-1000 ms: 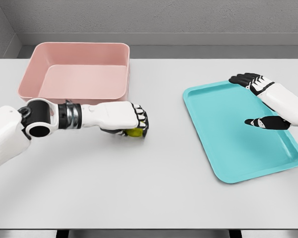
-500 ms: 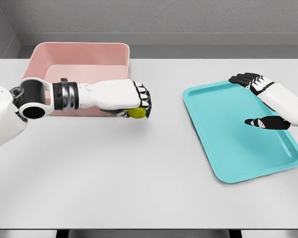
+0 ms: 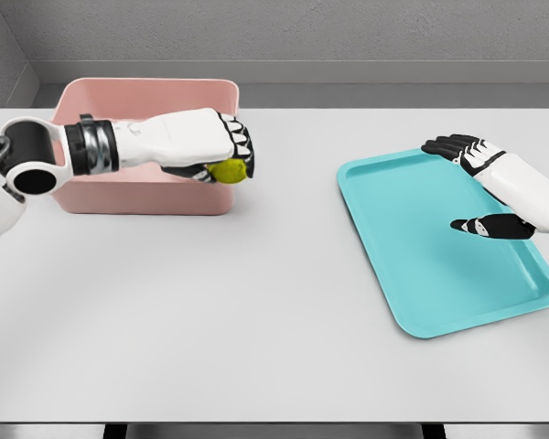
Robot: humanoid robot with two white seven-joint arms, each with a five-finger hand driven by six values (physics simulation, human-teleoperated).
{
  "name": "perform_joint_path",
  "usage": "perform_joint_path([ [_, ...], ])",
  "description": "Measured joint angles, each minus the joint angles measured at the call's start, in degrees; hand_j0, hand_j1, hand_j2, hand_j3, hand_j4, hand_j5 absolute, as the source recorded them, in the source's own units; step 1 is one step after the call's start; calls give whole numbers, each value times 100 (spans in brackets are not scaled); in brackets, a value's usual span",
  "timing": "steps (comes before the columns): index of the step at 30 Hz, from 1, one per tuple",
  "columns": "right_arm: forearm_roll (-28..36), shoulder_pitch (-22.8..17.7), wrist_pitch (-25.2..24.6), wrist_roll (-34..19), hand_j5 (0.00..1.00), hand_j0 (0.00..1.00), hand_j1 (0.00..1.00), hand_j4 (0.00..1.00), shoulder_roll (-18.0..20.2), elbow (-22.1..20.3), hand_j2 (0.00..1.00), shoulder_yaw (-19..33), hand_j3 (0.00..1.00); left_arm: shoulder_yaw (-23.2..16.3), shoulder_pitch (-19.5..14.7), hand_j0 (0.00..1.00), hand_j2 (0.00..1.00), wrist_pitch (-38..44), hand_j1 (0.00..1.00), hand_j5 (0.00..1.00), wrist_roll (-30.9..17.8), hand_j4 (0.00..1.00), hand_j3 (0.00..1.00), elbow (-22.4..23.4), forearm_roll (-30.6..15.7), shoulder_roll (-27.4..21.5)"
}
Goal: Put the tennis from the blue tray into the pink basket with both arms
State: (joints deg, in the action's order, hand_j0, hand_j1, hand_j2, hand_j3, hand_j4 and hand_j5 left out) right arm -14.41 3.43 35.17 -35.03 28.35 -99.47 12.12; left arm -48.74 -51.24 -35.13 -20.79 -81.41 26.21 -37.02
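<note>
The tennis ball (image 3: 229, 171) is clenched in the left hand (image 3: 221, 151) at the pink basket's (image 3: 146, 197) right wall (barely inside); released here, it could be dropped outside.

Pale grey worktop (image 3: 256, 302) against a grey wall (image 3: 302, 27)

The worktop was flat and matte, filling most of the view. Behind its far edge ran a darker grey strip of floor (image 3: 348, 94), and above that stood the rough-textured wall with a lighter band along its foot.
</note>
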Motion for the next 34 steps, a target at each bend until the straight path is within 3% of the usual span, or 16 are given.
perform_joint_path([
  [6, 0, 0, 0, 0, 100, 100, 100, 100, 0, 0, 100, 0, 100, 273, 18, 54, 54, -1, 54, 54, 2, 54, 54, 319, -27, -128],
  [13, 0, 0, 0, 0, 100, 100, 100, 100, 0, 0, 100, 0, 100, 543, -9, 57, 57, 1, 57, 57, 8, 57, 57, 1215, -113, -266],
  [14, 0, 0, 0, 0, 100, 100, 100, 100, 0, 0, 100, 0, 100, 563, -44, 64, 64, 2, 64, 64, 11, 64, 64, 1354, -119, -270],
  [16, 0, 0, 0, 0, 100, 100, 100, 100, 0, 0, 100, 0, 100, 590, -114, 96, 96, 3, 96, 96, 32, 96, 96, 1626, -129, -272],
  [17, 0, 0, 0, 0, 100, 100, 100, 100, 0, 0, 100, 0, 100, 608, -105, 100, 100, 2, 100, 100, 46, 100, 100, 1747, -163, -271],
  [24, 0, 0, 0, 0, 100, 100, 100, 100, 0, 0, 100, 0, 100, 663, -27, 100, 100, 2, 100, 100, 71, 100, 100, 2006, -531, -301],
  [27, 0, 0, 0, 0, 100, 100, 100, 100, 0, 0, 100, 0, 100, 687, 105, 100, 100, 2, 100, 100, 72, 100, 100, 2050, -802, -538],
  [30, -2, 0, 0, 0, 100, 100, 100, 100, 0, 4, 100, 0, 100, 849, 466, 100, 100, -1, 100, 100, 71, 100, 100, 2068, -912, -779],
  [34, -1, 0, 0, 0, 100, 100, 100, 100, 0, 7, 100, 0, 100, 1042, 475, 100, 100, 2, 100, 100, 72, 100, 100, 2075, -982, -909],
])
